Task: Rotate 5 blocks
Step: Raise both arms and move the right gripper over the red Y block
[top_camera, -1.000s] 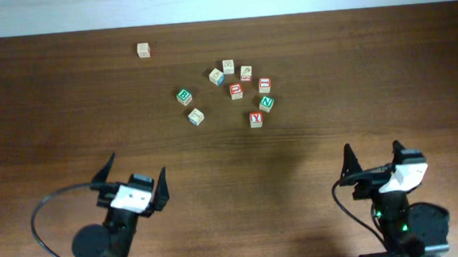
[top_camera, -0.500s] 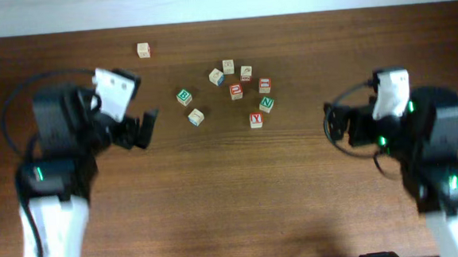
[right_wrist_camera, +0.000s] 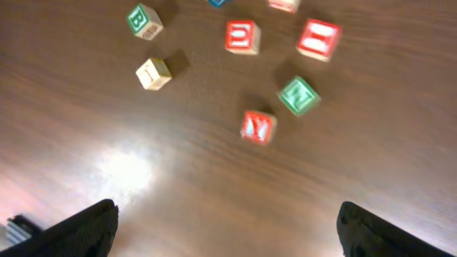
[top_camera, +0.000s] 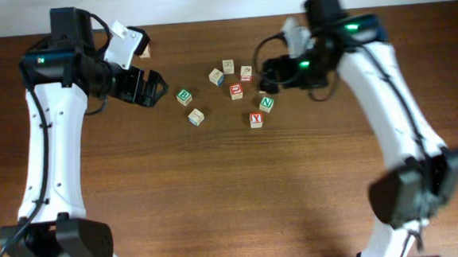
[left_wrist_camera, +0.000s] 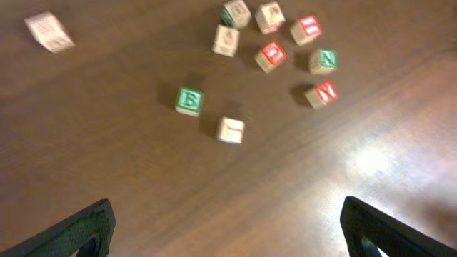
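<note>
Wooden letter blocks (top_camera: 236,90) sit clustered between left gripper (top_camera: 141,87) and right gripper (top_camera: 269,75), both spread wide and empty. Start with the outlying red Y (top_camera: 255,120), straddling it squarely so neighbours stay undisturbed.

Overhead: the left wrist (top_camera: 124,41) covers most of the far-left cube (top_camera: 148,50). The right gripper (top_camera: 269,78) hides one red cube (right_wrist_camera: 319,38), which shows from both wrists. Right wrist view: the top edge cuts off a blue-marked cube (right_wrist_camera: 218,2) and a red-marked cube (right_wrist_camera: 284,4). Both wrist views are blurred; the Y cube (right_wrist_camera: 258,127) is smeared. The lower edge cuts off the fingertips (left_wrist_camera: 82,230).
</note>
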